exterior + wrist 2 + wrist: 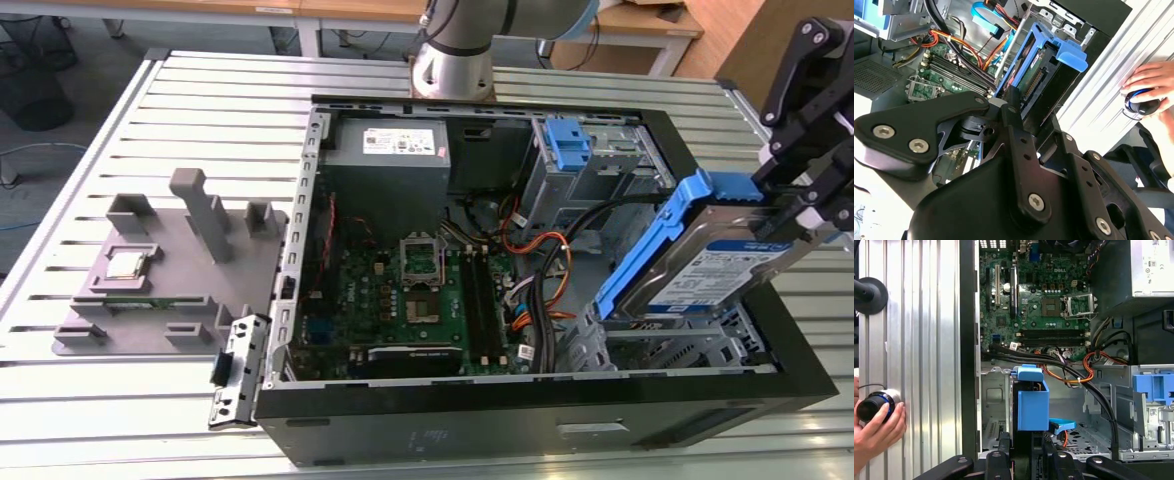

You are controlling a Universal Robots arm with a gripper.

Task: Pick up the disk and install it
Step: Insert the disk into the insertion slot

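In the exterior view's right, the gripper [798,208], jaws clamped on the disk [701,262], holds it tilted. Its long axis slopes down-left into the drive cage [674,345] just below.

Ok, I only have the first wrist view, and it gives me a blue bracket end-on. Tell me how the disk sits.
Observer: In the exterior view the disk is tilted, with its upper end in the claw and its lower end over the metal drive cage.
Operator: Give me which way the label faces.
Observer: The white label with its blue band faces sideways, toward the camera, in that view.
Operator: Describe the other face.
Observer: In the second wrist view a row of connector pins shows on the other face.
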